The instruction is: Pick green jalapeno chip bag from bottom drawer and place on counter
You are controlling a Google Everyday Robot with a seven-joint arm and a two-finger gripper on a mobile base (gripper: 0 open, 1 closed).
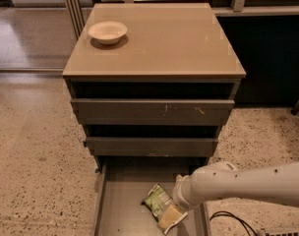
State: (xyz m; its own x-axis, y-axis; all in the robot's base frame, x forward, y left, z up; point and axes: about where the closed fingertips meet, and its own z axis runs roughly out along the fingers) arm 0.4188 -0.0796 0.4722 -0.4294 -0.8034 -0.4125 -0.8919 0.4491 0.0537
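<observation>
The gripper (170, 217) is low inside the bottom drawer (121, 203), at the near right part of the tray. It is carried by a white arm (248, 183) that reaches in from the right edge of the view and ends in a rounded wrist above the drawer's right side. Only a tan-coloured part of the gripper shows past the wrist, and it sits against the near end of the green jalapeno chip bag (156, 199). It seems to be touching the bag, but the wrist hides the rest, so whether the gripper is apart, together or clamped on the bag cannot be told.

The bag lies flat on the grey floor of the drawer, right of centre, angled so its far end points up and left. It is green and white with a pale panel.

The bottom drawer is pulled out toward the camera. Above it are 2 more drawers: the middle drawer (152, 146) slightly out and the top drawer (152, 112) with scuff marks on its front.

The counter (164, 43) is a glossy tan square top. 1 pale bowl (107, 32) stands near its far left corner. A dark cable (230, 219) lies on the speckled floor (36, 156) at the lower right.
</observation>
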